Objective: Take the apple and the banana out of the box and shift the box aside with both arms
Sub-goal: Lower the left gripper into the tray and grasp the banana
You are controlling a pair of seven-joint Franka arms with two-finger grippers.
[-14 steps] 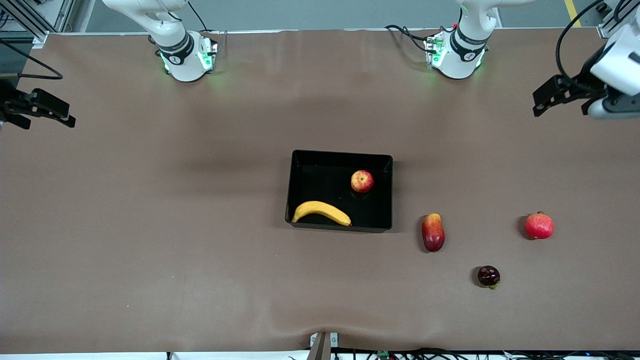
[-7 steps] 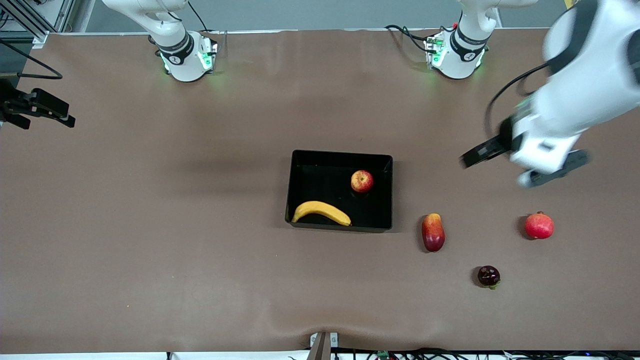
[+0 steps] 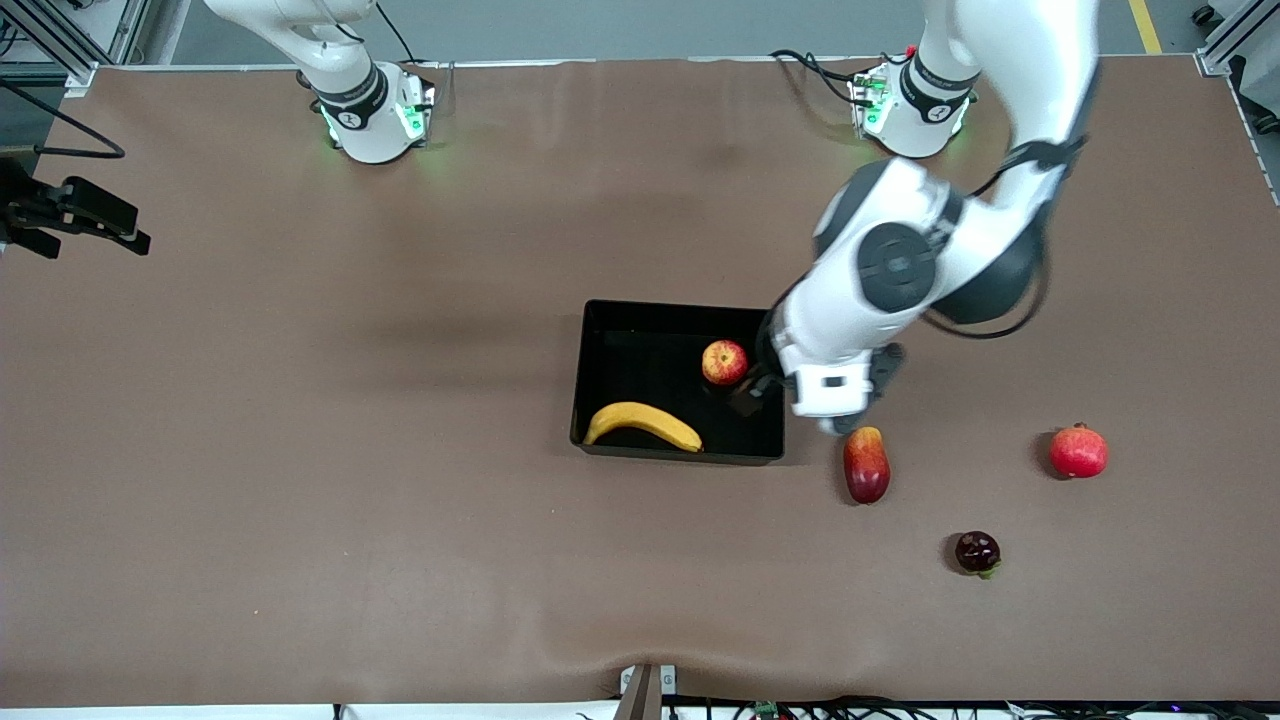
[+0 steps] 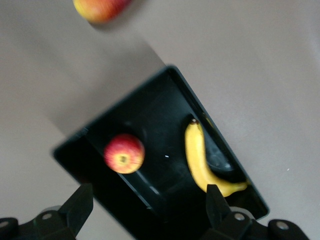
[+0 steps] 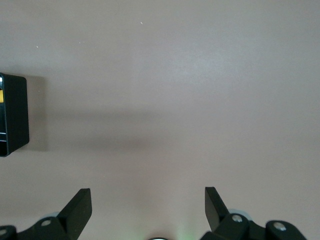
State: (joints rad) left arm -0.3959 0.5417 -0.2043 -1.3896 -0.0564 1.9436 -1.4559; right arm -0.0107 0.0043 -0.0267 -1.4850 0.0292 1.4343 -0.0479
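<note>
The glossy black box (image 3: 680,320) sits flat on the worktop, its end wall under the left tool (image 3: 765,385). The red-yellow apple (image 3: 724,362) rests inside just beside that tool; the curved yellow banana (image 3: 642,424) lies farther from it.
</note>
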